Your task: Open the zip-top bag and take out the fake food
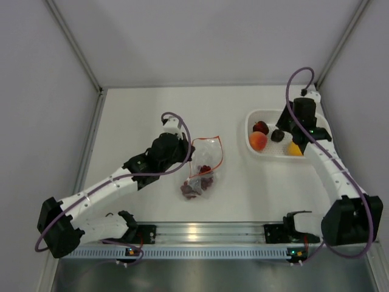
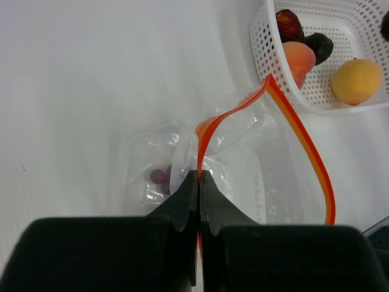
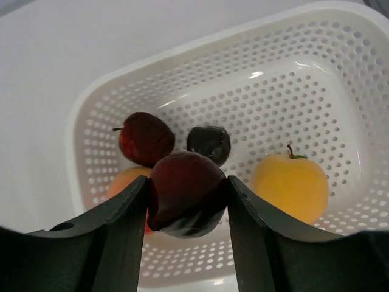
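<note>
The zip-top bag (image 1: 205, 159) lies mid-table, clear and crinkly, its mouth open. My left gripper (image 1: 184, 149) is shut on its red-orange zip strip (image 2: 204, 135) and holds that edge up; the strip's other side curves away to the right (image 2: 304, 152). Dark purple-red pieces (image 1: 194, 187) lie in the bag's low end and show through the plastic (image 2: 159, 176). My right gripper (image 3: 187, 194) is shut on a dark red toy fruit (image 3: 185, 188) and hangs over the white basket (image 3: 91, 109). It is hidden in the top view (image 1: 283, 129).
The white perforated basket (image 1: 250, 121) stands at the right. It holds a peach (image 1: 258, 141), a yellow fruit (image 3: 290, 185), a dark red fruit (image 3: 144, 137) and a blackish piece (image 3: 208, 143). Grey walls enclose the table; a metal rail (image 1: 206, 231) runs along the near edge.
</note>
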Controlling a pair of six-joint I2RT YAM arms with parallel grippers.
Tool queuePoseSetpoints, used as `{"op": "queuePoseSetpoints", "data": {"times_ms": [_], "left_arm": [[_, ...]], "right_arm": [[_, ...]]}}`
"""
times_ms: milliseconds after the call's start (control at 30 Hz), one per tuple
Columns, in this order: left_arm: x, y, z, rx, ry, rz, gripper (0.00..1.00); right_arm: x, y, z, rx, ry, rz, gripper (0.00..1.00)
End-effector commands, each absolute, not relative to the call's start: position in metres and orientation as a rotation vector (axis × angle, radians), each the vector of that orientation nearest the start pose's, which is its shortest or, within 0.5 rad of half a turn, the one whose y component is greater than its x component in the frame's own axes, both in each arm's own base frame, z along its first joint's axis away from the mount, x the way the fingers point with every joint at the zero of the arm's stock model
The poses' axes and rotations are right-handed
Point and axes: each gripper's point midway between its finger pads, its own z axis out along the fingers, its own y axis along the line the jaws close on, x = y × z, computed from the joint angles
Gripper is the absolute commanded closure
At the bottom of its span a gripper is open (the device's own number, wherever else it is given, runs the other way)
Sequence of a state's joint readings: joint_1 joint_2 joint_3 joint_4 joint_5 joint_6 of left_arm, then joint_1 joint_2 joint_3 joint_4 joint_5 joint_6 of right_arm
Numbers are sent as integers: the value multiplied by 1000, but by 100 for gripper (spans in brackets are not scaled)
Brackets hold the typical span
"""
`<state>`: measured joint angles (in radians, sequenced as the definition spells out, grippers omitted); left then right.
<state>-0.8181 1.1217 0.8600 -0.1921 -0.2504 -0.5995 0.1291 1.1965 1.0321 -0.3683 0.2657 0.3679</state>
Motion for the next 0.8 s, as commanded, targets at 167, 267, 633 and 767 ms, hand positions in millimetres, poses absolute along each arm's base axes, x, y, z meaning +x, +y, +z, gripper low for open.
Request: {"op": "queuePoseSetpoints", "data": {"times_ms": [167, 267, 633, 767], "left_arm": [[261, -248, 242, 52, 1994, -691, 100], [260, -249, 244, 60, 1990, -704, 100], [256, -254, 252, 63, 1982, -752, 100], [255, -255, 253, 59, 1983, -764, 100]], "right_arm": [[386, -12, 176, 504, 2163, -46, 14], [379, -8, 189, 492, 2121, -23, 1], [354, 107, 237, 187, 2006, 671, 15], [341, 134, 260, 110, 1995, 654, 33]]}}
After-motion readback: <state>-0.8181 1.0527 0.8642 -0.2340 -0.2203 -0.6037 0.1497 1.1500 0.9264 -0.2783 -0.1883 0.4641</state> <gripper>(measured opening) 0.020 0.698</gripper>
